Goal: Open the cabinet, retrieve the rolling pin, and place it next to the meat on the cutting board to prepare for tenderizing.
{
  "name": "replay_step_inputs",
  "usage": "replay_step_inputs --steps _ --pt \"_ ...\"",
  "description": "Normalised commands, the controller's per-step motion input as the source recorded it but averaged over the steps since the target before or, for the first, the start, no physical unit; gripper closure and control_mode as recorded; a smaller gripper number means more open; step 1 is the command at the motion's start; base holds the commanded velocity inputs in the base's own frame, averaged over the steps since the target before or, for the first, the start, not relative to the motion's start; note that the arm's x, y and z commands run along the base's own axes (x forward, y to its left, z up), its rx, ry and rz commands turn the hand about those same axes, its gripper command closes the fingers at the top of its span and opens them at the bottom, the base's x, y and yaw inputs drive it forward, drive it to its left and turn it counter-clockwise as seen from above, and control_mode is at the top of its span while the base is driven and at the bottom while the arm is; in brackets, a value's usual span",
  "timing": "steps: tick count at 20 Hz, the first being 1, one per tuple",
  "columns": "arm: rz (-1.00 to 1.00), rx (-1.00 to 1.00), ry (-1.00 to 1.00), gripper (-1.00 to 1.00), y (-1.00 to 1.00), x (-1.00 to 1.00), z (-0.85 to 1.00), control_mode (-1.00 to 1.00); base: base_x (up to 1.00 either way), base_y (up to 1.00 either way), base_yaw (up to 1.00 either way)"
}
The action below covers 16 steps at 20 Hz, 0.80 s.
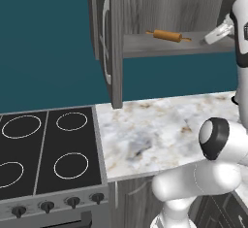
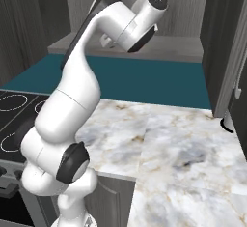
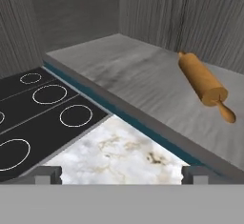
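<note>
In the left base view, the picture's right edge is cutting off part of the arm, but the hand [image 1: 216, 34] reaching into the cabinet [image 1: 114, 42] is showing. In the right base view, the arm is hiding the shelf's middle. The stove [image 1: 46, 152] is running off the left edge.

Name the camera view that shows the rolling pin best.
The hand view: the rolling pin lies large and unobstructed on the cabinet shelf. The left base view shows it small and distant; in the right base view the arm blocks that spot.
</note>
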Motion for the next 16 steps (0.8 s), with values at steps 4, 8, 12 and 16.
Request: replay_step_inputs --steps 4,8,12,16 --pt "0.11 0.05 0.0 -1.0 0.0 0.34 0.0 -1.0 0.0 0.0 0.0" --pt "0.09 0.04 0.0 -1.0 0.0 0.35 0.0 -1.0 0.0 0.0 0.0" --pt "0.07 0.03 0.0 -1.0 0.0 0.36 0.0 -1.0 0.0 0.0 0.0" --pt "0.05 0.0 0.01 -1.0 0.0 0.35 0.0 -1.0 0.0 0.0 0.0"
